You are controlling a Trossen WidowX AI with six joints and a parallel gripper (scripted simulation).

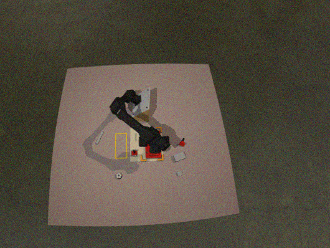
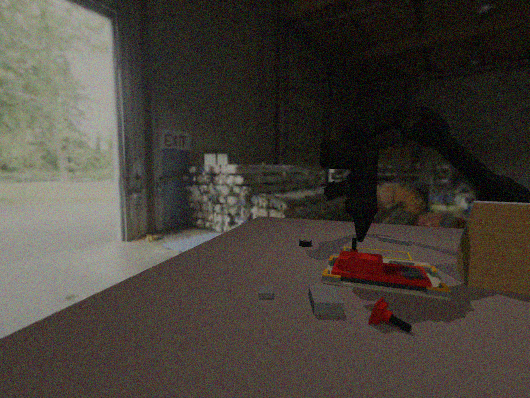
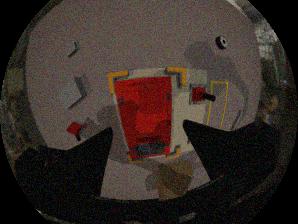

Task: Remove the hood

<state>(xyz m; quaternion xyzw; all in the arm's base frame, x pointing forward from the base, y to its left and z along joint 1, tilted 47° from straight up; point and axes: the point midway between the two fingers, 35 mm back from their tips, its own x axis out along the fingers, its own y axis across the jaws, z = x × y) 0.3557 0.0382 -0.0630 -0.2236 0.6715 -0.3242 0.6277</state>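
Observation:
The red toy car (image 1: pixel 153 154) (image 2: pixel 407 280) (image 3: pixel 145 90) lies on a pale board between orange corner brackets. Its raised red part, apparently the hood (image 2: pixel 359 262), is on the car; its exact outline is hard to tell. The marked area, a yellow outline (image 1: pixel 115 146) (image 2: pixel 380 250) (image 3: pixel 220 82), lies on the table beside the board, with nothing seen in it. My gripper (image 2: pixel 360 239) (image 3: pixel 148 127) is open and empty, pointing down above the car, with fingers either side of it in the wrist view. In the top view the arm hides part of the car and the fingertips.
A red piece (image 1: pixel 134 152) (image 3: pixel 198 94) with an upright black peg stands on the board. A red knob (image 1: pixel 182 143) (image 2: pixel 380 312), a grey block (image 1: pixel 179 156) (image 2: pixel 326 303) and a small grey piece (image 1: pixel 179 173) lie opposite. A wheel (image 1: pixel 119 176), a grey bar (image 1: pixel 99 137) and a tall wooden block (image 2: pixel 500 245) stand around.

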